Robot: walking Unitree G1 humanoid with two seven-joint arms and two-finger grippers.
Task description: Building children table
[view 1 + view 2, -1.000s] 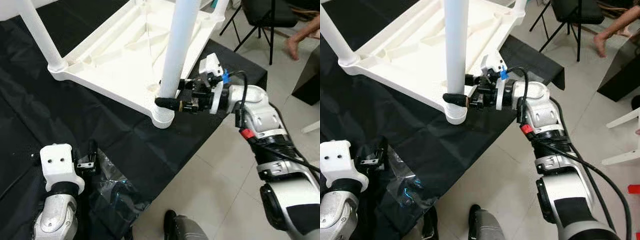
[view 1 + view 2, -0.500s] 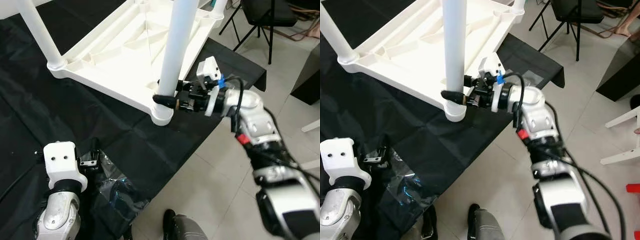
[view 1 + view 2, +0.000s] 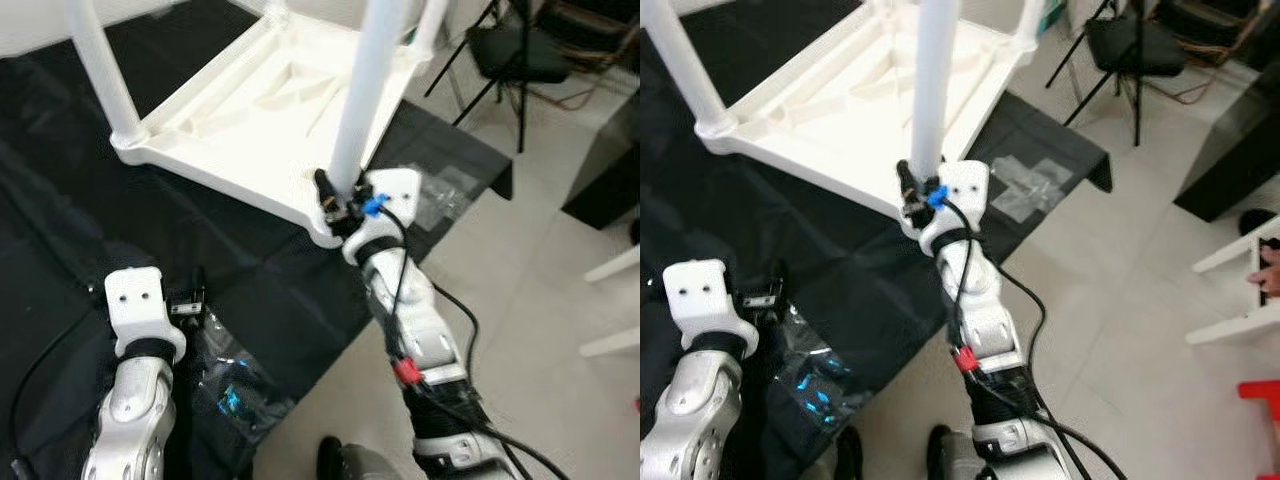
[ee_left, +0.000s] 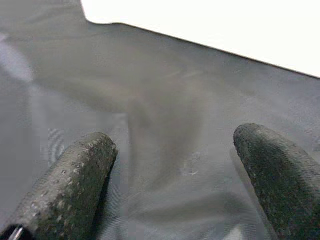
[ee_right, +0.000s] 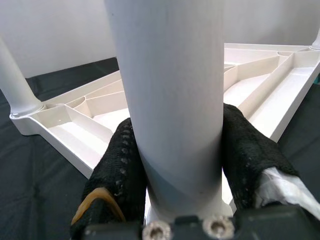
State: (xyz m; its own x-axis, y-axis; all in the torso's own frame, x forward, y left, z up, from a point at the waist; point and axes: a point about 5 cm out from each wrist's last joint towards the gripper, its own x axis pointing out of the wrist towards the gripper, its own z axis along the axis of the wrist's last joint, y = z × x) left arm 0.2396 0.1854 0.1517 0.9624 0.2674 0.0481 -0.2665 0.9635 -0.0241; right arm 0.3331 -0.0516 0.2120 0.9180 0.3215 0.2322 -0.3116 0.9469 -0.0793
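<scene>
Nowhere on the table [image 3: 250, 110], the grippers or the cloth [image 3: 70, 230] can any brand, label or writing be read.

The table is white plastic and lies upside down on the black cloth, its ribbed underside facing up and its legs standing upright from the corner sockets. The right gripper [image 5: 172, 150] is clamped on the leg [image 3: 368, 90] at the corner nearest the robot, low down, just above the socket. One black finger [image 5: 117, 170] presses each side of the white tube, and the leg sits squarely between them, touching both pads. Another leg [image 3: 100, 70] stands at the table's corner on the robot's left, well apart from that gripper.

The left gripper [image 4: 172, 165] hovers over bare black cloth beside the table's near edge, on the robot's left of the gripped leg. Its two fingers [image 4: 70, 180] are spread apart with nothing between them. A crumpled clear plastic bag [image 3: 235, 385] lies on the cloth just beside that gripper, on the side away from the table.

Beyond the cloth's edge is a pale tiled floor [image 3: 1120, 260], with a black chair [image 3: 1130, 50] past the table's far corner.
</scene>
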